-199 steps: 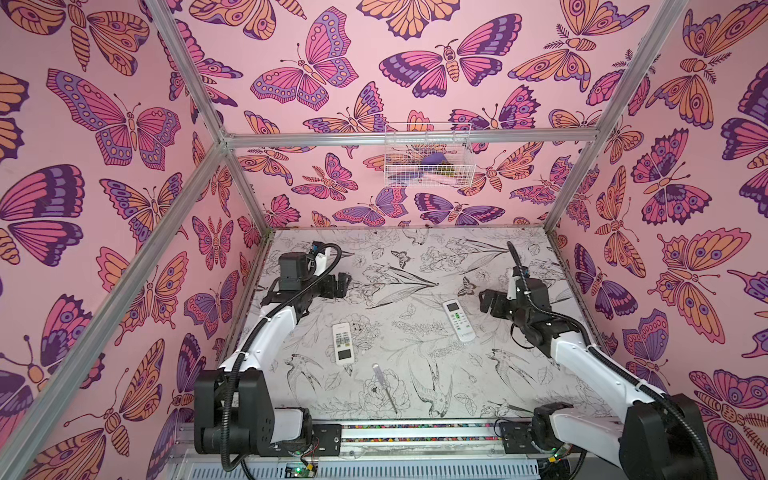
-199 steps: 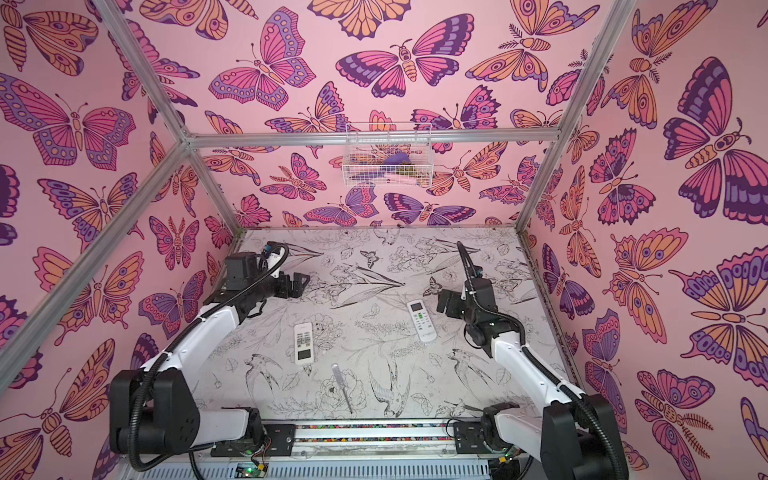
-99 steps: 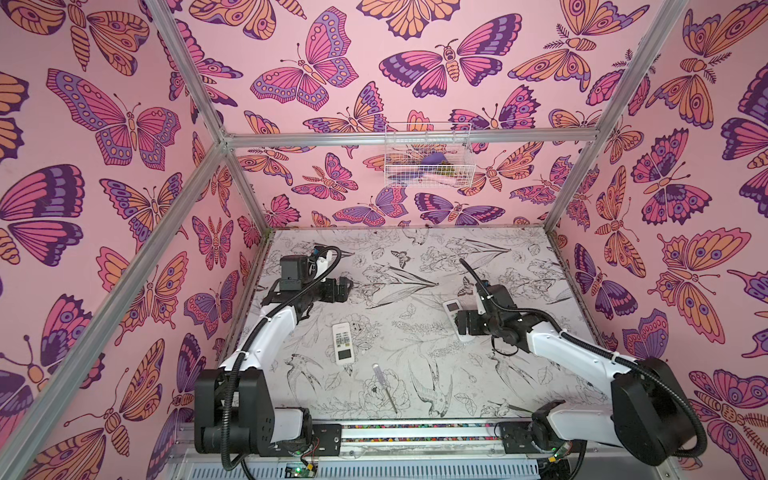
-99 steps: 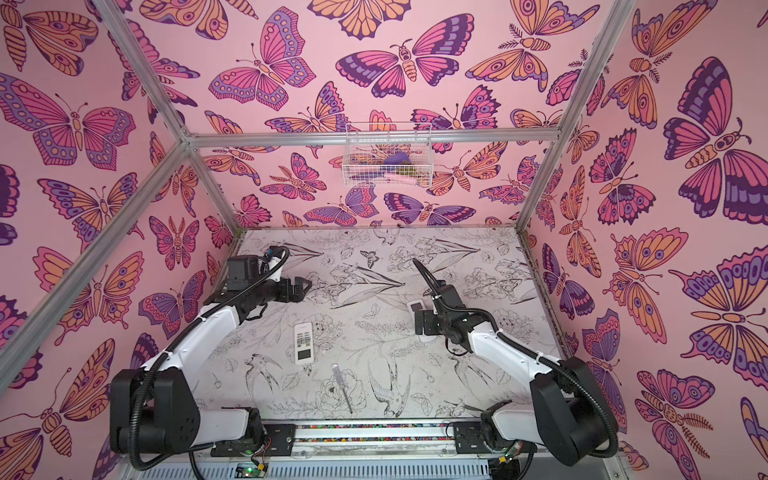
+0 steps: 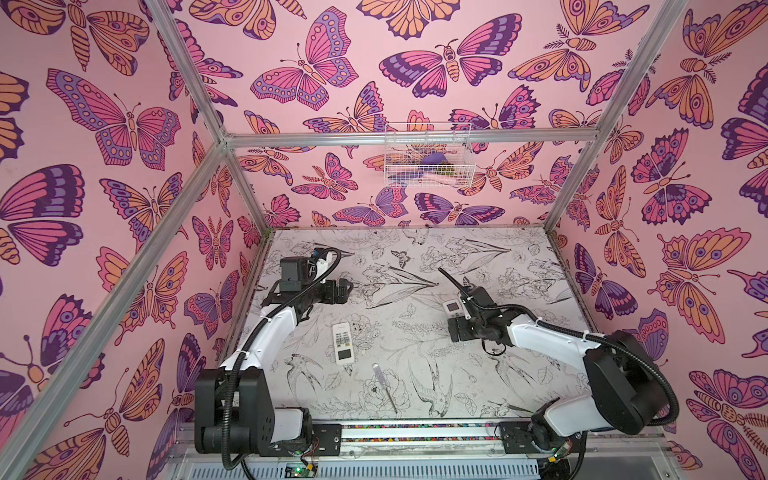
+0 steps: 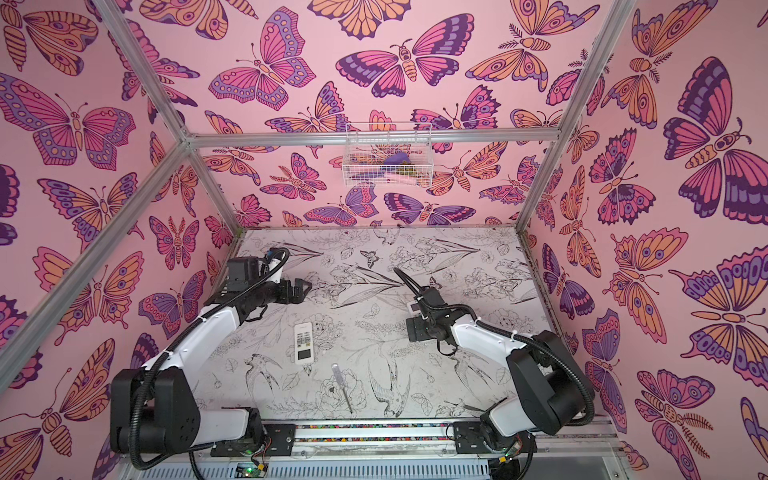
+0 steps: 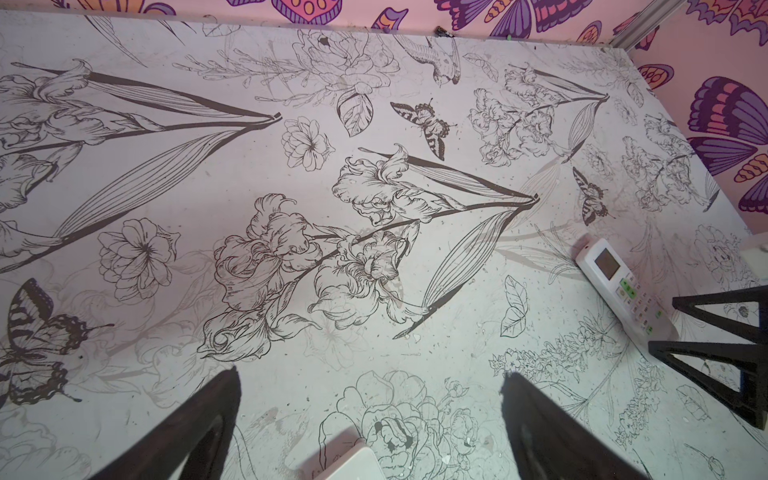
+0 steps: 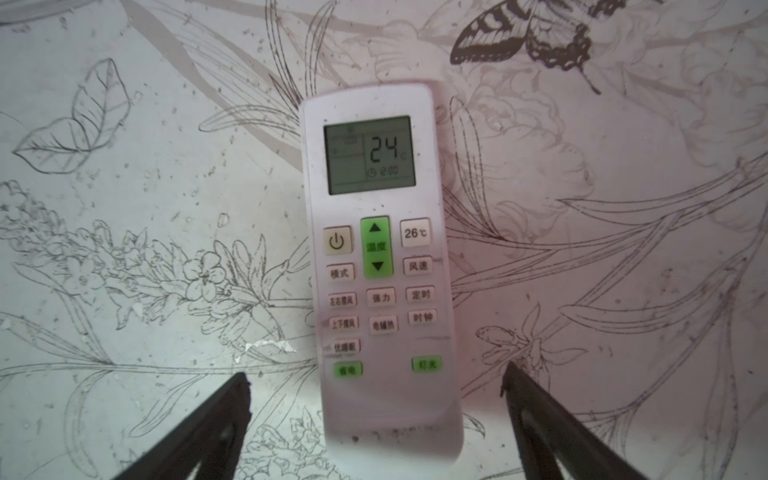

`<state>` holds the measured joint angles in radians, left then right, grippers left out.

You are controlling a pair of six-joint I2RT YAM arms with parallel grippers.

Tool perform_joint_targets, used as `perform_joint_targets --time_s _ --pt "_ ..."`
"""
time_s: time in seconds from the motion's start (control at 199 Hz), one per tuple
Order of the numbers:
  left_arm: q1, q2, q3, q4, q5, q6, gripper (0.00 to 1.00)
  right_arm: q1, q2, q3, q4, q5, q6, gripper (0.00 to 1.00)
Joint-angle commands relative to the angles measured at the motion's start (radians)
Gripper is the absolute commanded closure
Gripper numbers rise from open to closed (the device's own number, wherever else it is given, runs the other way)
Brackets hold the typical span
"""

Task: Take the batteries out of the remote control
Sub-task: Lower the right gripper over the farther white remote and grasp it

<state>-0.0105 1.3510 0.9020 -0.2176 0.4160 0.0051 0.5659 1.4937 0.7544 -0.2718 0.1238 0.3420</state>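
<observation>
Two white remote controls lie face up on the printed table. One [image 5: 343,343] [image 6: 304,343] rests left of centre. The other [image 8: 380,266] [image 5: 452,308] lies on the right with its display lit, and it also shows in the left wrist view as the right-hand remote [image 7: 623,286]. My right gripper [image 8: 376,374] [image 5: 459,329] hangs over that remote's lower end, open, with a finger on each side and clear of the casing. My left gripper [image 7: 370,382] [image 5: 345,286] is open and empty above the table, behind the left remote. The batteries are hidden.
A clear-handled screwdriver [image 5: 384,386] [image 6: 341,384] lies near the front edge, between the arms. A white wire basket [image 5: 428,160] hangs on the back wall. Pink butterfly walls close in the table on three sides.
My right gripper has swung left from beside the right-hand remote to over its near end, covering most of it in the top views. The left arm has barely moved.
</observation>
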Motion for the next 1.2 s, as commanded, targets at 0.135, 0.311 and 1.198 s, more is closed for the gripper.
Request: perform_joint_targets --time_s 0.135,0.311,1.198 --pt "0.011 -0.005 -0.022 -0.001 0.018 -0.001 0.01 0.025 0.058 0.032 -0.028 0.052 -0.012 0.10" --pt "0.014 -0.006 -0.029 0.006 0.017 0.008 0.01 0.025 0.108 0.019 0.002 0.034 -0.006 0.18" --pt "0.023 0.003 0.078 -0.089 0.045 0.140 0.01 0.023 0.123 0.056 0.002 0.004 -0.090 0.48"
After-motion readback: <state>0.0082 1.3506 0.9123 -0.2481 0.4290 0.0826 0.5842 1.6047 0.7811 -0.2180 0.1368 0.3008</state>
